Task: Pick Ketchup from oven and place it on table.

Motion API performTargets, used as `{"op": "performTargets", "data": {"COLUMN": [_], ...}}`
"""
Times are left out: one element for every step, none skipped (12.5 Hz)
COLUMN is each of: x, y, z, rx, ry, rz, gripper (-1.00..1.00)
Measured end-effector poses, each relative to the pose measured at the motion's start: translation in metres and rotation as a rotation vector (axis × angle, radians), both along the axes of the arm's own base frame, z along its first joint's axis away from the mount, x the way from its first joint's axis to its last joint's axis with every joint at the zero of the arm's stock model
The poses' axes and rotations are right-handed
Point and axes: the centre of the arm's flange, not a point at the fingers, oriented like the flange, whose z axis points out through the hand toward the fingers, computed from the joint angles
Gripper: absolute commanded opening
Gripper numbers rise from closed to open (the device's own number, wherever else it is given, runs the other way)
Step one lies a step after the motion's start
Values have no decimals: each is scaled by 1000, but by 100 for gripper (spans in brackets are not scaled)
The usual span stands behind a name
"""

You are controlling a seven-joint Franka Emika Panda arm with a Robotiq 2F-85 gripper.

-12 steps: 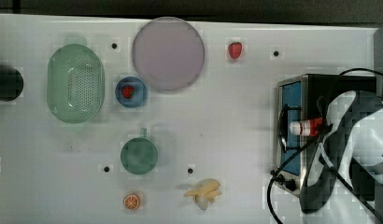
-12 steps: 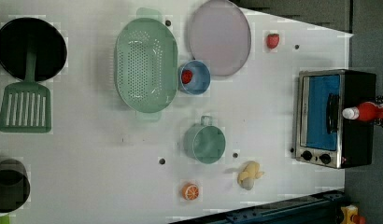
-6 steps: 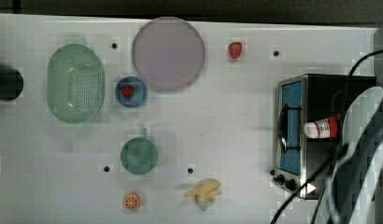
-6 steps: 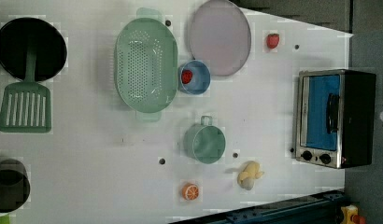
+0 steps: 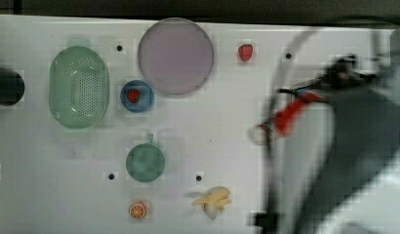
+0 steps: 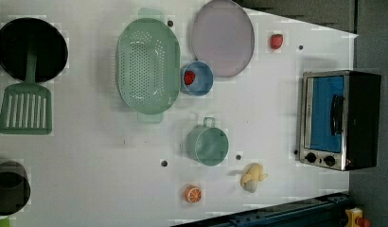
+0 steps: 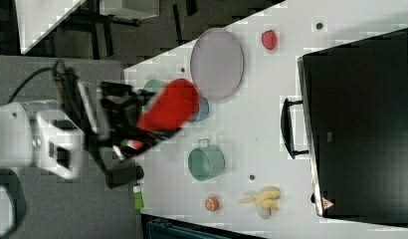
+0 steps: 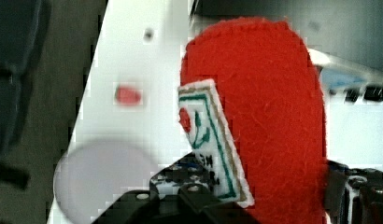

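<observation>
The fingers [image 7: 142, 127] are clamped on the ketchup bottle [image 7: 169, 110], which hangs in the air clear of the toaster oven [image 6: 341, 118]. Extraction is complete. Remaining step: lower the bottle onto the worktop [image 6: 102, 165] and release.

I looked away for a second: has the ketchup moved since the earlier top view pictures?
Yes. The ketchup, held in the gripper, has left the oven top and now hangs over the table, toward the top view's left.
</observation>
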Motion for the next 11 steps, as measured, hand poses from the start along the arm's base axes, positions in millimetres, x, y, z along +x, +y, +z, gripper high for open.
{"op": "performTargets", "data": {"x": [10,18,20,23,26,23,16,7,2,-1,-6], "y": [33,68,104,136,164,187,201,208,210,209,203], "z": [-6,-17,-34,-48,-64,-88,-114,-143,-175,-210,-244], "rx": [-11,-31,-22,-19,-20,-16,-11,-5,6,5,-7], "ry": [14,47,88,111,118,141,179,234,250,249,270], "rz": [64,135,198,255,302,339,366,376,374,367,360], "gripper": [27,27,27,27,27,27,27,27,27,27,27]}}
